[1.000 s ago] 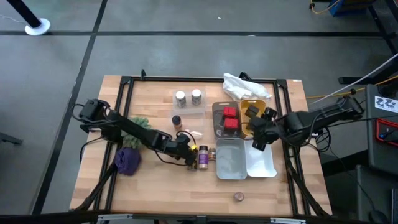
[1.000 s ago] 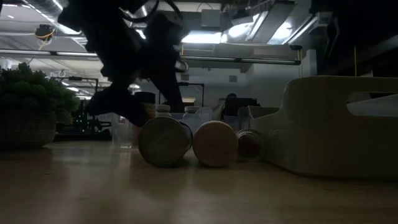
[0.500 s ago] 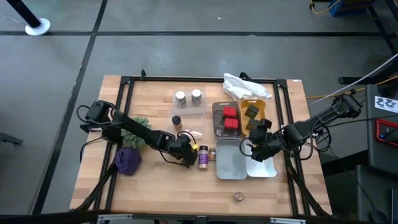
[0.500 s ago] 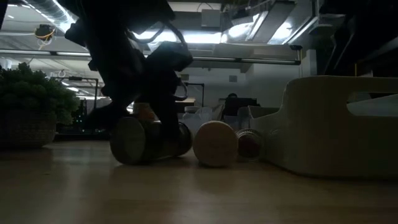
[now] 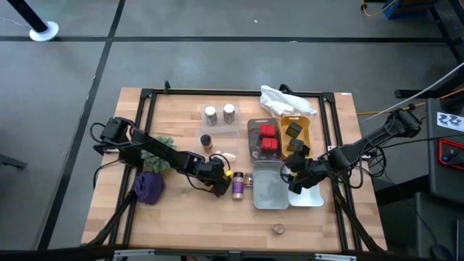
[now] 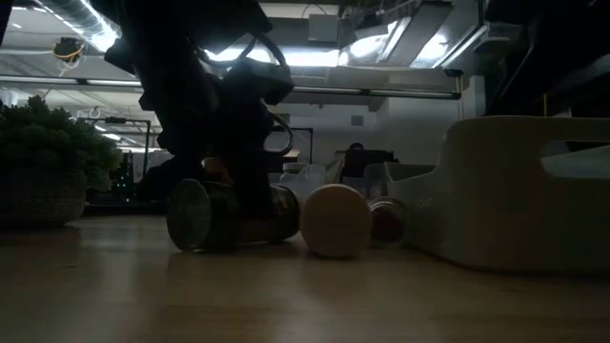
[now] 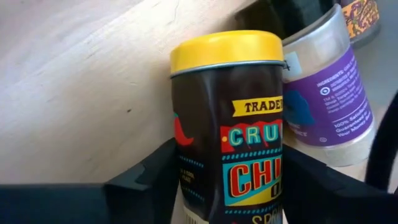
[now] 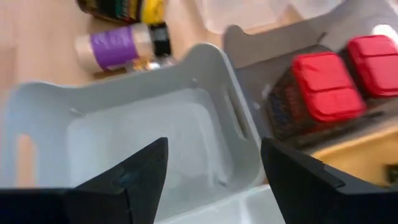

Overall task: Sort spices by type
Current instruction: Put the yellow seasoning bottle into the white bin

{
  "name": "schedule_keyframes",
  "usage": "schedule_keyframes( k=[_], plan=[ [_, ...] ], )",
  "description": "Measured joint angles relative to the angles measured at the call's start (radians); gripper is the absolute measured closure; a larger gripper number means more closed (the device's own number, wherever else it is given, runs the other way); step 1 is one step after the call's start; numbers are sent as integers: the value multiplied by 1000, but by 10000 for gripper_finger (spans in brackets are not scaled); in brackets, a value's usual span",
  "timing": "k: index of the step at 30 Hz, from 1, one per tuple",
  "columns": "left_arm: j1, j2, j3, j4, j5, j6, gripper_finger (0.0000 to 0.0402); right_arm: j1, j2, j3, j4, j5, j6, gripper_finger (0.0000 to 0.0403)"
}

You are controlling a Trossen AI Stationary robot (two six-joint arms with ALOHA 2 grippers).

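Left pincer (image 7: 227, 186) closed around yellow-capped chili tin (image 7: 239, 124) lying on the table (image 5: 174, 116); purple-labelled jar (image 7: 333, 93) touching just beyond it. Risk: lifting may roll or drag that jar, or the round tin may slip. Right pincer (image 8: 214, 171) part open, empty, hovering over grey bin (image 8: 112, 134).

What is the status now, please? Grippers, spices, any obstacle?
Left gripper closed on yellow-capped chili jar. Right gripper open, empty, above grey bin. Purple-label jar touches chili jar.
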Motion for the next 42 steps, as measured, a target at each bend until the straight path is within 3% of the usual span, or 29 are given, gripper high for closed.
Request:
schedule_keyframes(
  k=[26,37,42],
  plan=[
    [-2,-139,-5,-8,-1,183,209,-1,0,-11,201,-125,0,146],
    [-1,-140,-5,222,-20,341,208,-1,0,-11,240,-125,11,146],
    [-1,-141,-3,362,-100,480,207,-1,0,-11,257,-124,76,146]
  ],
)
